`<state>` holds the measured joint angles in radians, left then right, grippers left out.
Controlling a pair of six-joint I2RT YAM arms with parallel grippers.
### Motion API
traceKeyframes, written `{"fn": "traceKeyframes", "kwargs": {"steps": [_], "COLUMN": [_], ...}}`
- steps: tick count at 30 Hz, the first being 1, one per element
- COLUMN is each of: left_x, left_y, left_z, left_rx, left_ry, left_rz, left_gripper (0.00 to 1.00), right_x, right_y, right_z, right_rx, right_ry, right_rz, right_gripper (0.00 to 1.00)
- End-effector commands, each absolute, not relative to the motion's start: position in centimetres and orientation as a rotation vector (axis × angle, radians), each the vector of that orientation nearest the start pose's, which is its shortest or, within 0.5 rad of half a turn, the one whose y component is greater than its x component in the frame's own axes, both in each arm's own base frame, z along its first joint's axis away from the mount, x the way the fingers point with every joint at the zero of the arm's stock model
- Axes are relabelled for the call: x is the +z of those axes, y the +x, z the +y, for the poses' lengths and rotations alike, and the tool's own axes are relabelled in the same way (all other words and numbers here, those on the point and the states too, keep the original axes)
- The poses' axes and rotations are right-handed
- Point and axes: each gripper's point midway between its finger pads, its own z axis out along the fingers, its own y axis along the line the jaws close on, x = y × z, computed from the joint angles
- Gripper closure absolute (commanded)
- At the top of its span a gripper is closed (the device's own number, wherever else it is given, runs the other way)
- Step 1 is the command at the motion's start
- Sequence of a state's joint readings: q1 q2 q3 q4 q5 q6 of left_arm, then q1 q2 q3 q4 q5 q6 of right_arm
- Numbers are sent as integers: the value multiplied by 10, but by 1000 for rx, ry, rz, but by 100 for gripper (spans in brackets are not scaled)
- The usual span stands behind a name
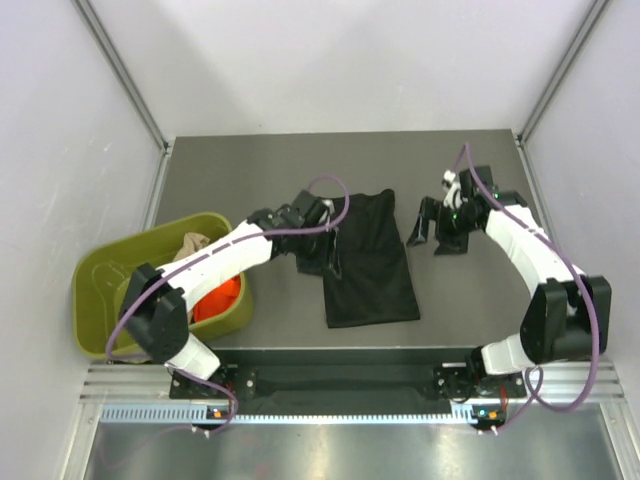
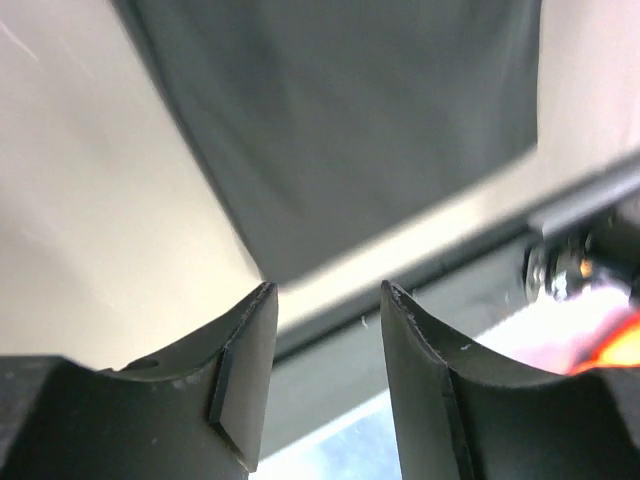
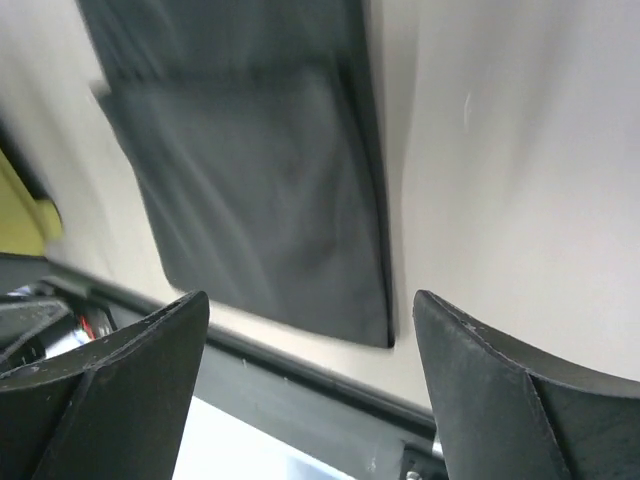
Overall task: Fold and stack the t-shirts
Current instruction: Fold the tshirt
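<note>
A grey worktop (image 1: pixel 300 160) carries an olive-green tub (image 1: pixel 100 290) at its left edge. A black t-shirt (image 1: pixel 368 265) lies folded in a long rectangle at centre. An orange-red t-shirt (image 1: pixel 218 300) and a beige t-shirt (image 1: pixel 192 243) sit bunched in the tub. The left claw (image 2: pixel 325 290), released, hovers at the black shirt's left edge. The right claw (image 3: pixel 310 300), spread wide and empty, hangs just right of it.

Left arm (image 1: pixel 215 262) and right arm (image 1: pixel 525 240) angled inward, both jaws apart, empty
</note>
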<state>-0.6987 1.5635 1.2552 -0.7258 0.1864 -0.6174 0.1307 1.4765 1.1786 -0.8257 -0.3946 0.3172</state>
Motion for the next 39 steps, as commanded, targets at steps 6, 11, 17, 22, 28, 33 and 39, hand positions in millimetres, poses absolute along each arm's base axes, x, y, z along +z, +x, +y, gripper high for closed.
{"fn": "traceKeyframes", "kwargs": {"steps": [6,11,17,22,28,33,39], "left_x": [106,76,60,52,43,38,33], "left_y": [162,156,158,157,154,154,151], "left_z": [-293,-289,-291,-289,-282,-276,-273], "left_rx": [-888,-795,-775,-748,-722,-681,-667], "left_ry": [-108,-197,-318,-370,-457,-455,-452], "left_rz": [2871,2948,2961,2981,2969,2967,2980], "left_gripper": [45,44,44,41,41,42,42], "right_x": [85,61,49,35,24,13,11], "right_y": [200,179,179,180,183,182,181], "right_z": [115,117,122,124,122,128,128], "right_rx": [724,756,799,817,759,736,706], "right_ry": [209,239,278,294,282,234,213], "right_rz": [2818,2866,2875,2853,2838,2864,2866], "right_gripper": [21,28,37,40,46,49,54]}}
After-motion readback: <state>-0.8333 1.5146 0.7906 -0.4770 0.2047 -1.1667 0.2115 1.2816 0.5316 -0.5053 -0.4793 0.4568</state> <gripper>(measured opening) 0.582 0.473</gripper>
